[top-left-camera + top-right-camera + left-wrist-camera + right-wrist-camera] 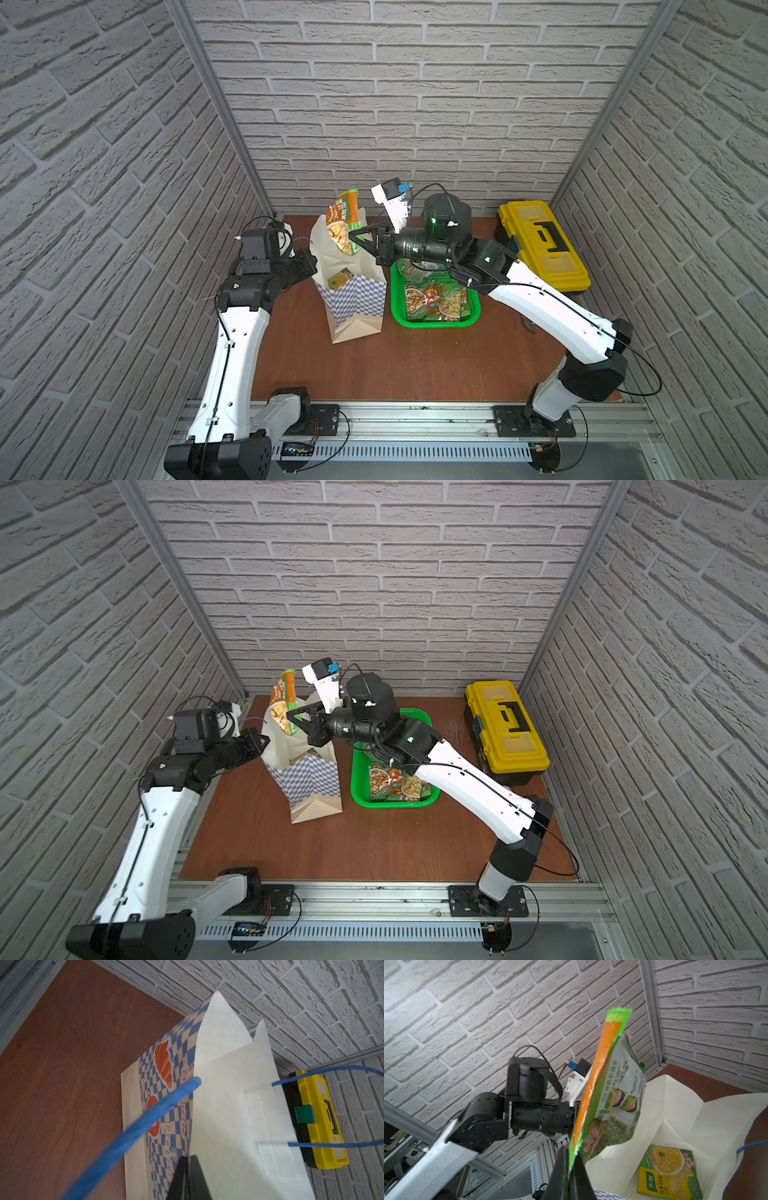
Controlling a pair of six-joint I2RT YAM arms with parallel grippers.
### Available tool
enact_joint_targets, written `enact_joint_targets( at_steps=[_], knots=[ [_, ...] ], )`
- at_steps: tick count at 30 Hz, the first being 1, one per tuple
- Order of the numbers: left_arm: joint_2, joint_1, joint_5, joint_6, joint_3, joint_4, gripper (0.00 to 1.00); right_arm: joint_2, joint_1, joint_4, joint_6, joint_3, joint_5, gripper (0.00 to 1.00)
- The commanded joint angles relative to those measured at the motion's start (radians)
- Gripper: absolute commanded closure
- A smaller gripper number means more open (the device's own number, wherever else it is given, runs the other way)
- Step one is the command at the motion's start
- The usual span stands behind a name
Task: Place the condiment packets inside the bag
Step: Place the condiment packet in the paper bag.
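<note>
- The counter (415, 365) is reddish-brown wood grain. Pale brick walls (415, 104) box it in on three sides, and an aluminium rail (415, 411) runs along the near edge.
- The left claw (312, 261) is pinched tight on the left rim of the bag (357, 299), gripping the white paper. In the left wrist view a blue cord handle (145, 1118) runs past it.
- That bag stands upright left of centre with its long axis vertical and its mouth open to the ceiling. The outside is blue check.
- A flat packet (668, 1172) lies low inside it, picture side up.
- Over the mouth a held packet (343, 226) stands on end with its long axis near vertical. Its green-and-orange top points up towards the back wall. I can't quite tell whether its lower edge is below the rim.
- The right claw (353, 239) reaches in from the right and is clamped on that packet's lower edge.
- Just right of the bag, a green basket (436, 323) holds more packets (436, 301), lying flat.
- A yellow toolbox (544, 241) sits in the far right corner.
</note>
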Motion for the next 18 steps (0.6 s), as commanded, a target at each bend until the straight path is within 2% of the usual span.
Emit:
enact_joint_targets(
  at_steps=[1,11,16,18],
  knots=[
    [-0.015,-0.004,0.028,0.014,-0.014,0.076,1.00,0.070,0.019,-0.108,-0.058,0.087,0.073,0.97],
    [-0.020,-0.006,0.042,0.033,-0.019,0.076,1.00,0.302,0.044,-0.329,-0.101,0.306,0.173,0.97],
    [-0.020,-0.005,0.037,0.042,-0.021,0.076,1.00,0.370,0.054,-0.387,-0.105,0.400,0.191,0.97],
    [-0.018,-0.005,0.035,0.043,-0.018,0.077,1.00,0.392,0.055,-0.410,-0.103,0.431,0.194,0.88]
  ],
)
